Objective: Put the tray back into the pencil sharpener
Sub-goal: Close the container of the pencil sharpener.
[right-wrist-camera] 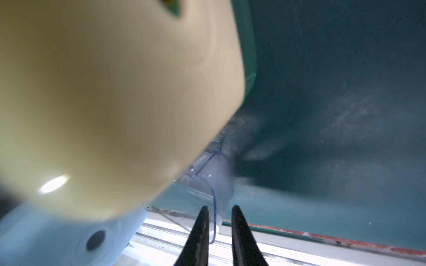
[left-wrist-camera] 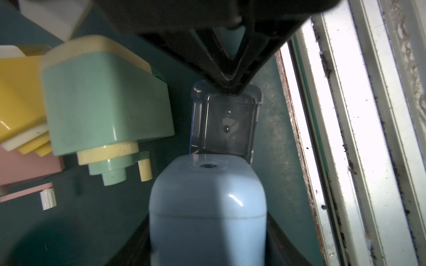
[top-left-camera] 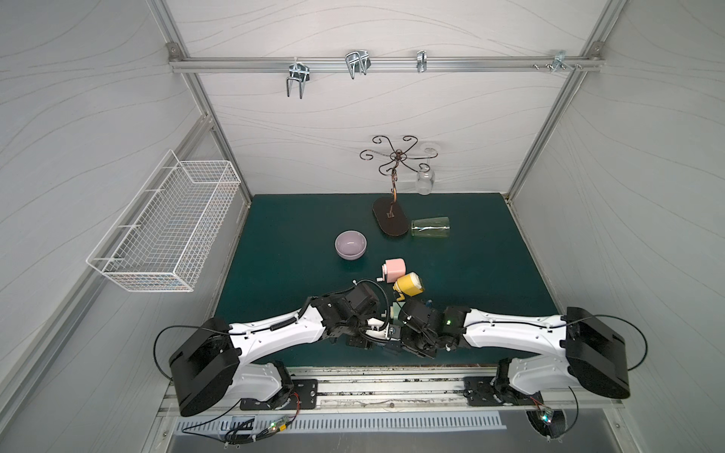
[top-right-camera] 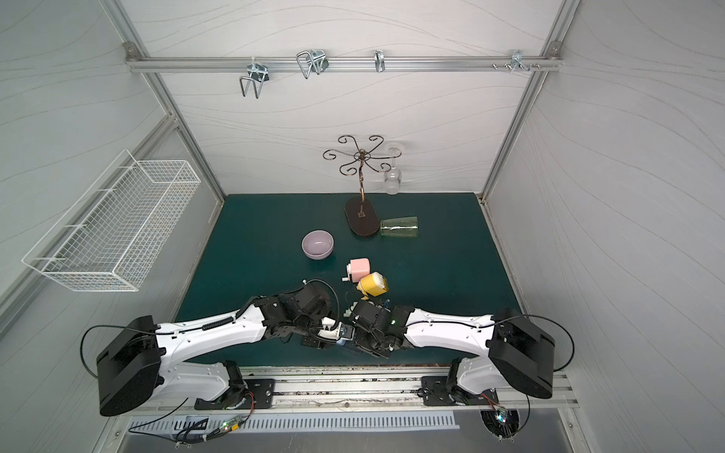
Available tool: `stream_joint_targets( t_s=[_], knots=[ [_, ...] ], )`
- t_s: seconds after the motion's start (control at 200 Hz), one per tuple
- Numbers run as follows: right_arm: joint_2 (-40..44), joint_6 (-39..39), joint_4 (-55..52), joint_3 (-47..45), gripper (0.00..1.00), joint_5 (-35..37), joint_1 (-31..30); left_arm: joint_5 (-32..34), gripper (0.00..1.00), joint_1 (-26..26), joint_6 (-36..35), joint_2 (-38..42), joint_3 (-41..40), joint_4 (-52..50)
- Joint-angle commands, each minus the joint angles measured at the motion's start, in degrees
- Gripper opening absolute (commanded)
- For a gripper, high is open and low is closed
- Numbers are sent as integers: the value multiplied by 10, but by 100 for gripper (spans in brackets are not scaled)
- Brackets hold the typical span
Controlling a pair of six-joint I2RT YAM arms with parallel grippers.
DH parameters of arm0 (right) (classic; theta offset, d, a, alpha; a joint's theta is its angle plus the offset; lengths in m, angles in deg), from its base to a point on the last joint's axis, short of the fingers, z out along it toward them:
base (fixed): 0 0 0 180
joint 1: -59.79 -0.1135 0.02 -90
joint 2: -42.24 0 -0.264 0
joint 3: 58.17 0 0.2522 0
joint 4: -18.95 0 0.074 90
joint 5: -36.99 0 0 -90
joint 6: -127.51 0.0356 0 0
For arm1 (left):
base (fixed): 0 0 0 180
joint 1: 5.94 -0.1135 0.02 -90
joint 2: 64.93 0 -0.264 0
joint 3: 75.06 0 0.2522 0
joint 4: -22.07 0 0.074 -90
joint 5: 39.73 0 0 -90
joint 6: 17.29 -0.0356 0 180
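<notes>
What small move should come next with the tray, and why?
Probably the right gripper should push the tray straight into the sharpener: it pinches the tray's far end, the near end meets the sharpener, and most of it is still outside.

We see our left end effector (left-wrist-camera: 207,244) clasping a pale blue plastic pencil sharpener (left-wrist-camera: 207,202). Just beyond its holed face, the right end effector (left-wrist-camera: 230,88) pinches a clear smoky plastic tray (left-wrist-camera: 224,129). A mint-green sharpener (left-wrist-camera: 103,99) lies beside them on the dark green bench (left-wrist-camera: 276,161).
</notes>
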Motion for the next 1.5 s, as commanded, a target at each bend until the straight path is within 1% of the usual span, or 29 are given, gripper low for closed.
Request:
stream_joint_targets(
  t_s=[0.0, 0.125, 0.37, 1.066, 1.116, 1.206, 1.306, 1.391, 1.491],
  knots=[
    [-15, -3, 1, 3, 20, -5, 1, -19, 35, 3, -21, 6, 13, 3],
    [-29, -10, 4, 12, 17, -5, 2, -23, 35, 5, -26, 10, 12, 0],
    [-29, -12, 14, 10, 13, -8, 2, -36, 35, 5, -36, 9, 10, -2],
    [-32, -47, 2, 32, 12, -14, 2, -26, 35, 11, -36, -15, 25, 20],
    [-30, -49, -7, 33, 14, -14, 2, -23, 35, 12, -40, -14, 24, 19],
    [-13, -50, -22, 30, 25, -8, 2, -20, 35, 11, -46, -15, 24, 20],
    [19, -53, -33, 28, 31, 0, 5, -17, 35, 11, -52, -16, 24, 22],
    [46, -54, -46, 28, 33, 6, 8, -16, 35, 11, -58, -19, 24, 17],
    [77, -42, -62, 18, 33, 8, 12, -12, 35, 11, -62, -19, 22, 15]
  ],
)
